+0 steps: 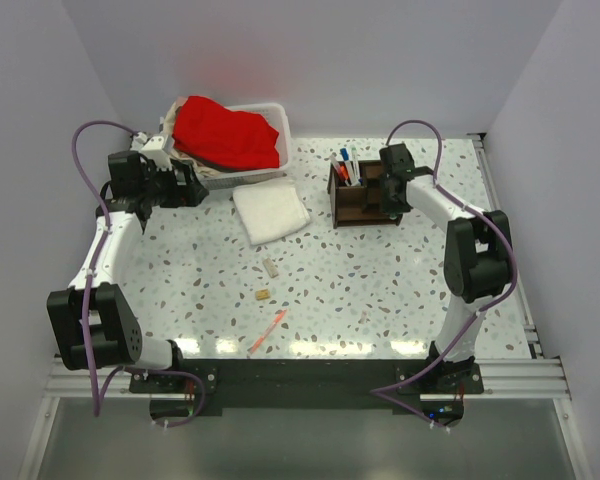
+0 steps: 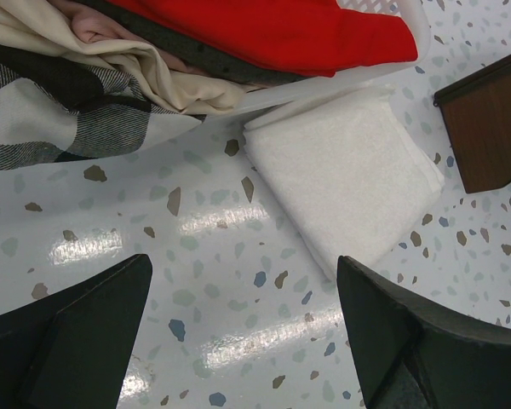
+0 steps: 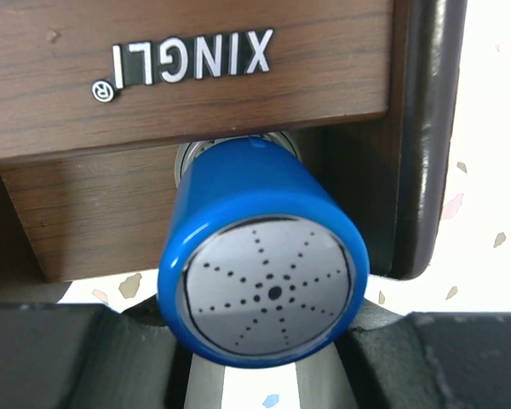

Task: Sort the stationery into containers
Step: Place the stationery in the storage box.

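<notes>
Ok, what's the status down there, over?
Left tool open, empty, over table. Right tool around blue bottle at the organizer, grip unclear. Red pen and beige block loose on table. Nothing blocking.

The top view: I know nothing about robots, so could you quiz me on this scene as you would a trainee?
1. Multiple choice: what colour is the cloth lying on top in the white basket? A green, B red, C blue.
2. True or false: the left gripper is shut on the folded white cloth.
3. Fill in: the blue bottle sits between the fingers of the ___ gripper, at the wooden organizer.

Key: 1 B. 2 False: it is open over bare table. 3 The right gripper.
</notes>
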`<state>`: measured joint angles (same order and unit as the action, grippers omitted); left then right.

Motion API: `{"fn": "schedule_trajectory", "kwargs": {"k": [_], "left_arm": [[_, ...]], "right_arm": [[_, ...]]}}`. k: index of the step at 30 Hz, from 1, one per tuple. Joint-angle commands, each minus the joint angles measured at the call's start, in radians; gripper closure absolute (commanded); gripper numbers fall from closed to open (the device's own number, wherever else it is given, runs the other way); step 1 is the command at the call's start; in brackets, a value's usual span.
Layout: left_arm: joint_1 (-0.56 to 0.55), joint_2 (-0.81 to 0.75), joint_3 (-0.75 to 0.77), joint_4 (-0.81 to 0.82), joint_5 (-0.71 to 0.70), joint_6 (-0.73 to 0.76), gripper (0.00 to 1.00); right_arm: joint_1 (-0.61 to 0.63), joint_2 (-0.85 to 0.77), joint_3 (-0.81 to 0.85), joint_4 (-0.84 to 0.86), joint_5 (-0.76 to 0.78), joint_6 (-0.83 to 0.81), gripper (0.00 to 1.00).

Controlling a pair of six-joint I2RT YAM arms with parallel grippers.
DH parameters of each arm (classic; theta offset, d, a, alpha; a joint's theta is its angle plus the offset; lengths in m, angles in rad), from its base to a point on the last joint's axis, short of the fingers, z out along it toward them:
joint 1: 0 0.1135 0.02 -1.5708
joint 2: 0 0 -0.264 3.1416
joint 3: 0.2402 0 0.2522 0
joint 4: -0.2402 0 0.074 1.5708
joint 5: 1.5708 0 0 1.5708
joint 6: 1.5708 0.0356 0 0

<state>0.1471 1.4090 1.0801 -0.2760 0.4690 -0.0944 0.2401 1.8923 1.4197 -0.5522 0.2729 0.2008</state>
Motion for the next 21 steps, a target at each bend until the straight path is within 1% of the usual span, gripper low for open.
{"fn": "schedule_trajectory", "kwargs": {"k": [1,4,13,16,19,21], "left_arm": [[-0.003,-0.013,-0.009,0.044,0.025,-0.008,0.05],[-0.003,-0.012,-0.011,0.047,0.028,-0.01,0.05],[-0.004,-0.016,-0.017,0.054,0.037,-0.016,0.05],[-0.004,-0.024,-0.014,0.049,0.037,-0.016,0.05],[-0.003,-0.036,-0.009,0.041,0.036,-0.01,0.05],[-0.003,-0.047,-0.008,0.031,0.037,0.002,0.05]], "right_arm": [[-0.002,-0.022,0.009,0.018,0.026,0.006,0.64],[-0.004,-0.029,-0.001,0.015,0.031,0.005,0.6],[-0.004,-0.079,-0.021,-0.011,0.026,0.006,0.59],[-0.004,-0.149,-0.037,-0.051,0.011,-0.001,0.6],[-0.002,-0.261,-0.093,-0.098,-0.041,-0.012,0.59],[-0.002,-0.321,-0.149,-0.129,-0.162,-0.04,0.57]]}}
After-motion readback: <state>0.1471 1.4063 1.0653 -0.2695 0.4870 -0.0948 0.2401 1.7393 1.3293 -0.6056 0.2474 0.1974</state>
